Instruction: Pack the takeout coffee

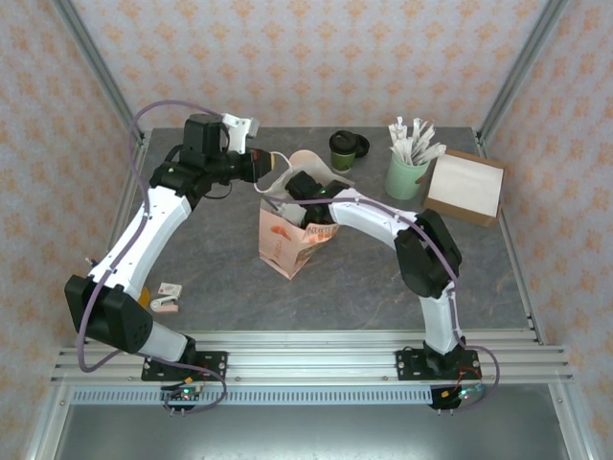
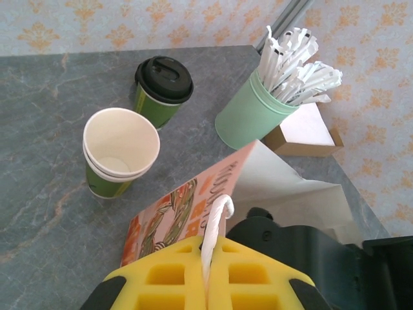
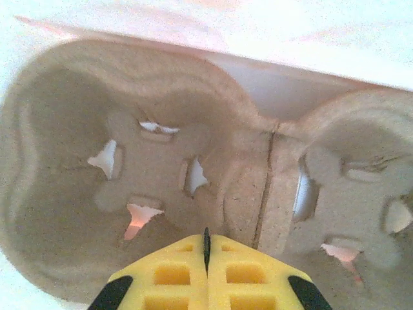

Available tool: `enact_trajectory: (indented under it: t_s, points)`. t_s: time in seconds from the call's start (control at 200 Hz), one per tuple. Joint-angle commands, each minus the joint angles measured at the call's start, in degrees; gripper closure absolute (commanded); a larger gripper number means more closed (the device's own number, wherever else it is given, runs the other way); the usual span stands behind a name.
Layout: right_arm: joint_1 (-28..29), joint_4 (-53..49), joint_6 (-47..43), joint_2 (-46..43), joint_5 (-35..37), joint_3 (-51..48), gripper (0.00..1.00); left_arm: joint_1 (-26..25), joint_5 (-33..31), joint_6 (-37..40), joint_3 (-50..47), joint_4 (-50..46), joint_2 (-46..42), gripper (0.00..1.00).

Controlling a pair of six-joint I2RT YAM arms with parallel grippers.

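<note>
One takeout coffee cup (image 2: 162, 87) with a dark green band and black lid stands on the table, and shows at the back in the top view (image 1: 347, 149). Beside it are two stacked lidless cups (image 2: 119, 152). My left gripper (image 2: 208, 242) is shut on the white handle (image 2: 218, 223) of the pink printed paper bag (image 1: 290, 241), holding it up. My right gripper (image 3: 207, 242) is shut, down inside the bag. Its tips are close over the middle ridge of a brown pulp cup carrier (image 3: 161, 148), whose wells are empty.
A mint-green cup of white-wrapped sticks (image 1: 407, 172) and a brown cardboard box (image 1: 466, 187) stand at the back right. A small white and orange item (image 1: 168, 299) lies at the front left. My right arm (image 1: 383, 218) stretches across the centre into the bag.
</note>
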Motion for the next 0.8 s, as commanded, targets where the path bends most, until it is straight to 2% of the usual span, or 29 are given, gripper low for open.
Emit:
enact_trajectory:
  t_s: [0.0, 0.07, 0.18, 0.23, 0.315, 0.435, 0.48, 0.495, 0.5, 0.505, 0.52, 0.646, 0.796]
  points:
    - [0.23, 3.60, 1.60, -6.45, 1.53, 0.39, 0.92, 0.62, 1.55, 3.25, 3.02, -2.76, 1.14, 1.00]
    - [0.24, 6.46, 2.80, -8.30, 3.15, 0.79, 0.81, 0.59, 1.29, 4.42, 2.49, -2.44, 1.36, 1.00]
    - [0.24, 8.98, 5.18, -10.88, 4.76, 1.49, 0.78, 0.61, -0.13, 5.69, 1.12, -0.40, 0.31, 1.00]
    - [0.22, 11.26, 6.64, -12.72, 6.02, 0.74, 0.73, 0.56, -0.53, 6.34, 1.16, -0.79, 0.22, 1.00]
    - [0.21, 14.43, 9.68, -16.05, 9.30, -0.19, 0.70, 0.40, -1.16, 6.57, 0.99, -1.55, 0.23, 1.00]
    - [0.22, 19.36, 14.61, -22.20, 15.39, -3.04, 0.60, -0.51, -5.11, 6.20, 0.11, -1.43, -1.13, 1.00]
    - [0.24, 21.88, 16.73, -24.63, 17.52, -4.70, 0.43, -0.94, -6.85, 5.47, 0.36, -1.86, -1.36, 1.00]
    - [0.22, 22.63, 17.89, -25.25, 18.59, -5.15, 0.28, -1.15, -7.44, 5.13, 0.53, -2.02, -1.49, 1.00]
    - [0.23, 22.84, 18.31, -25.45, 18.81, -5.26, 0.14, -1.23, -7.65, 4.97, 0.59, -2.05, -1.52, 1.00]
    - [0.19, 23.03, 18.79, -25.60, 19.27, -5.36, 0.07, -1.32, -7.84, 4.80, 0.62, -2.07, -1.53, 1.00]
    - [0.23, 23.61, 20.21, -26.14, 20.68, -5.50, 0.00, -1.50, -8.57, 4.34, 0.72, -2.13, -1.66, 1.00]
    - [0.11, 23.18, 33.62, -26.98, 31.27, -2.56, 0.00, -4.63, -15.89, 1.74, -0.07, -1.32, -3.48, 1.00]
    - [-1.23, 22.79, 48.48, -27.47, 34.00, 3.00, 0.00, -6.67, -22.15, -2.84, 0.60, -1.67, -4.30, 1.00]
